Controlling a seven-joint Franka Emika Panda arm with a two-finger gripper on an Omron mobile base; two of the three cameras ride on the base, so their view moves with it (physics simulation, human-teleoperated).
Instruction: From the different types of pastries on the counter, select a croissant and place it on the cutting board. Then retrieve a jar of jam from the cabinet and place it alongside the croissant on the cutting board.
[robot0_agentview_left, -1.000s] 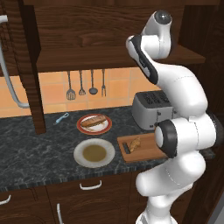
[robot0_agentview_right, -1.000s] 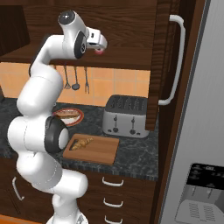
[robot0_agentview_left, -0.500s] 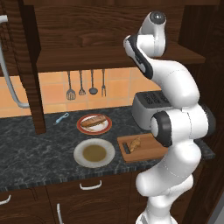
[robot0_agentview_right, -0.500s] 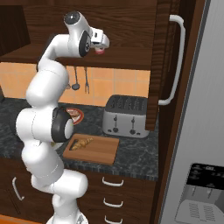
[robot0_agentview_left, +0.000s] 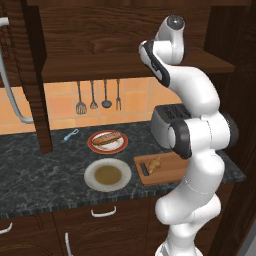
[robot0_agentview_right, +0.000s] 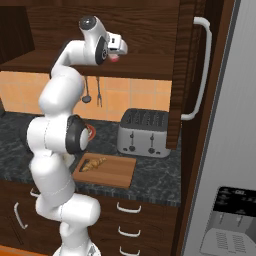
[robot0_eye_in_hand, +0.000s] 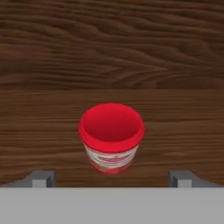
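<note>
Dark speckled stone forms the counter (robot0_agentview_left: 35, 172), set above dark wooden drawers with white handles, against an orange tiled wall where four metal utensils (robot0_agentview_left: 98, 97) hang in a row. From left, a small blue-handled tool (robot0_agentview_left: 70, 135) lies near the wall; beside it a red-rimmed plate (robot0_agentview_left: 107, 141) carries the longer, loaf-like pastry (robot0_agentview_left: 106, 138), and nearer the counter's edge sits a round cream plate (robot0_agentview_left: 107, 174) with a brownish centre. Right of that, the rectangular light-wood cutting board (robot0_agentview_right: 112, 171) holds the small golden-brown croissant (robot0_agentview_right: 93, 163), lying toward its slotted left end. A boxy silver toaster (robot0_agentview_right: 144, 132) stands behind the board, near the wall. Above, the white arm reaches up to the open shelf of the dark wood-grained cabinet (robot0_agentview_right: 150, 62), its gripper (robot0_eye_in_hand: 112, 178) with fingers spread wide and closed on nothing. Between and just beyond the fingertips (robot0_eye_in_hand: 43, 178) stands the squat red jar of jam (robot0_eye_in_hand: 111, 138), upright on the shelf, pale label around its body. At far right rises a grey refrigerator (robot0_agentview_right: 230, 150) with a dispenser panel.
</note>
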